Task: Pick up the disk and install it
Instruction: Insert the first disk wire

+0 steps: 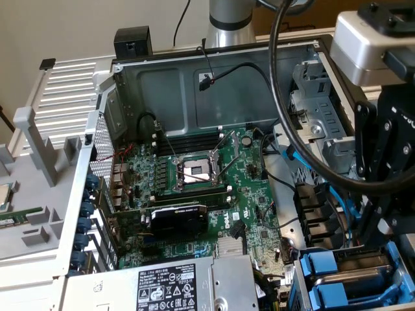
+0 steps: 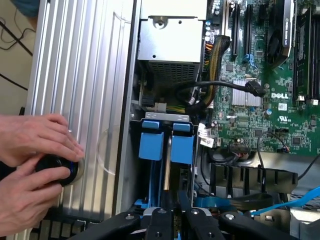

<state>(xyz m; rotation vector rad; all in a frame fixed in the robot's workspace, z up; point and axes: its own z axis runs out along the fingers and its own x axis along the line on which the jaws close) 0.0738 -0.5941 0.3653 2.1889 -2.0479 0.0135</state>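
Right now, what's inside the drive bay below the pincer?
Two blue drive carriers sit side by side in the drive bay. What they hold is hidden behind their handles, and the shut pincer covers part of the bay.

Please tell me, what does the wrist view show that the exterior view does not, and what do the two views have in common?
The wrist view adds two hands closed around a black round knob. The exterior view adds the square metal processor socket and the black-and-white sticker on the grey metal power-supply box. Both give that box, the green Dell motherboard and two bright blue plastic drive carriers side by side in their bay.
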